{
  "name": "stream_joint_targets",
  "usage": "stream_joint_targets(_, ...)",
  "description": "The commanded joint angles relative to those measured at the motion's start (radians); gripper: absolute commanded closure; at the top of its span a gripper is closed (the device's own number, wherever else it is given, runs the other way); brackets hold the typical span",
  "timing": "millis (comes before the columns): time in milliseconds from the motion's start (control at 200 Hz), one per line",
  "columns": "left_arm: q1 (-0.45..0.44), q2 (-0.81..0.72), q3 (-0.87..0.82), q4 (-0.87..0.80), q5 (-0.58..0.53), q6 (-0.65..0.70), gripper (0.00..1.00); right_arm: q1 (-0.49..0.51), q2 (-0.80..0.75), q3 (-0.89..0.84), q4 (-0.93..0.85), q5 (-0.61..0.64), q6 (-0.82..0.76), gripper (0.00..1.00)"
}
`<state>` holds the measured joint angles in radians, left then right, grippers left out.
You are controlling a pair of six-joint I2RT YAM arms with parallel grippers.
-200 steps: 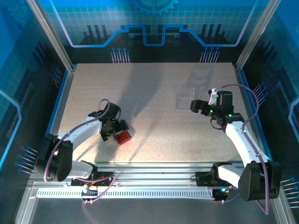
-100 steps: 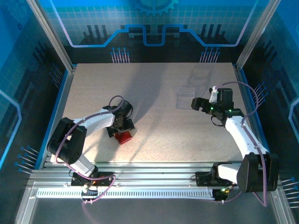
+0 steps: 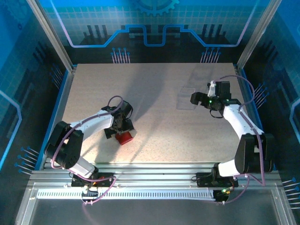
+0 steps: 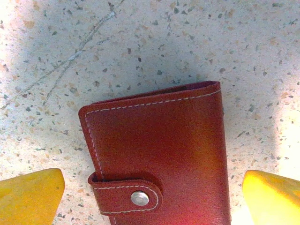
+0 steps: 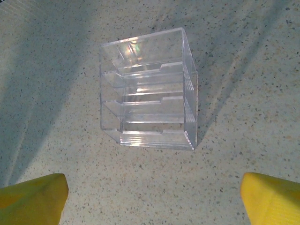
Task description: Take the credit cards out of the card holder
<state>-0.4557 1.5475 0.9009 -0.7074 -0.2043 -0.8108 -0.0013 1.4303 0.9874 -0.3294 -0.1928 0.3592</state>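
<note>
Here, left hand (image 4: 150, 199) spread, over card holder (image 4: 159, 136)

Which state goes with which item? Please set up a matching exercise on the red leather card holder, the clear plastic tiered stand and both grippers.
Items:
1. red leather card holder
2. clear plastic tiered stand
3. left gripper
4. right gripper

States:
A. open, pointed at the clear stand
B. lying shut on the table, tab snapped
C. tiers empty
D. open above the red holder

Pairs: 1-B, 2-C, 3-D, 4-A
</note>
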Motion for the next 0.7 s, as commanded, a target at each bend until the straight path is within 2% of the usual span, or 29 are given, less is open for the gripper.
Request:
stream_joint_targets(0, -0.006, 0.038, -0.014, 0.012, 0.034, -0.001, 0.02, -0.013, 0.04, 0.065, -0.007, -0.022, -0.009, 0.05)
stream_joint_targets(115, -0.006, 0.065, -0.026, 0.051, 0.064, -0.001, 0.02, -0.012, 0.082, 0.109, -0.018, -0.022, -0.014, 0.05)
stream_joint_targets(265, -0.006, 0.082, -0.024, 0.067, 0.072, 0.01, 0.1, -0.019, 0.125, 0.144, -0.023, -0.02, -0.016, 0.05)
stream_joint_targets(475, -0.012, 0.088, -0.007, 0.1, 0.108, 0.059, 0.23, -0.028, 0.196, 0.192, -0.042, -0.01, -0.014, 0.11)
stream_joint_targets(695, -0.078, 0.105, 0.041, 0.124, 0.156, 0.143, 0.24, -0.031, 0.291, 0.277, -0.091, 0.021, -0.028, 0.16)
